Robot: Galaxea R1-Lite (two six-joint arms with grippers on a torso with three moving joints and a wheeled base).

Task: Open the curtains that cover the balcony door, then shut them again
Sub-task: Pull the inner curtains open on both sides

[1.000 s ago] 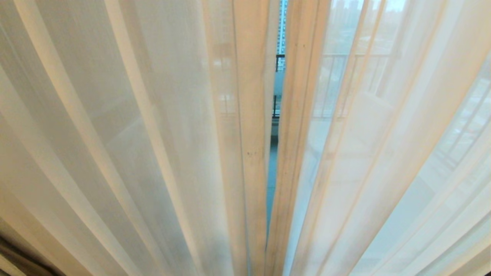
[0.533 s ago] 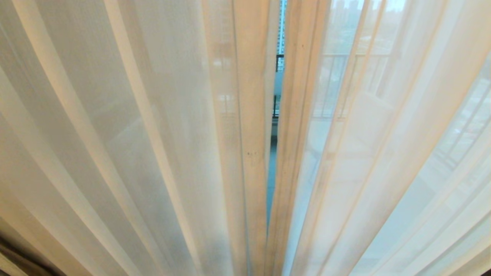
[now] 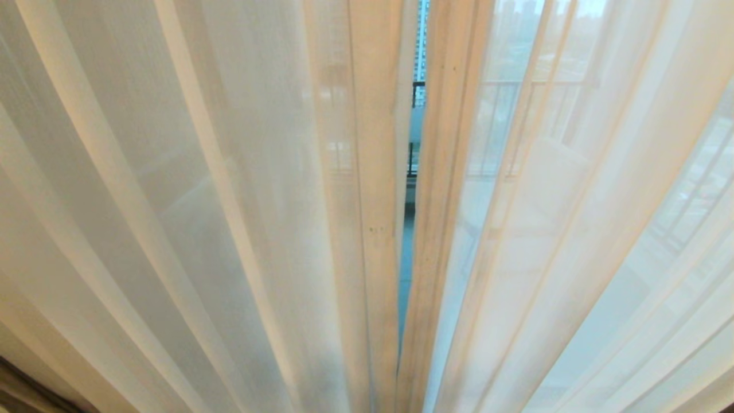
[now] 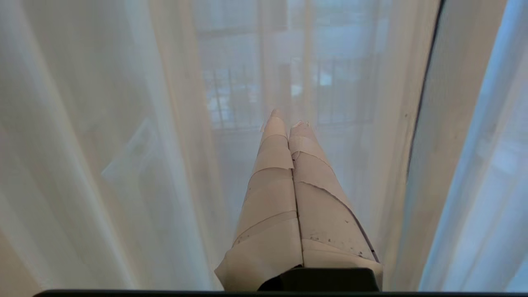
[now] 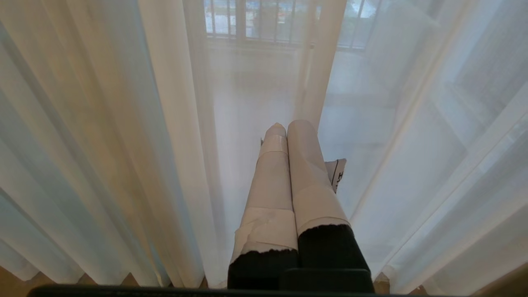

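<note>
The curtains fill the head view as two sheer white pleated panels, a left one (image 3: 200, 201) and a right one (image 3: 545, 229). Their hemmed edges hang a narrow slit apart. The balcony door is almost wholly hidden behind them; a thin strip of its glass (image 3: 407, 258) shows through the slit. Neither arm appears in the head view. My left gripper (image 4: 286, 122) is shut and empty, its taped fingers pointing at the sheer fabric (image 4: 123, 144) close in front. My right gripper (image 5: 286, 125) is also shut and empty, facing the sheer folds (image 5: 123, 123).
A balcony railing (image 5: 264, 20) shows dimly through the sheer fabric. A dark strip (image 3: 23, 393) lies in the head view's lower left corner. Brown floor (image 5: 16, 284) shows under the curtain hem in the right wrist view.
The folds of the left sheer panel have shifted slightly in the head view. The slit between the panels keeps its width.
</note>
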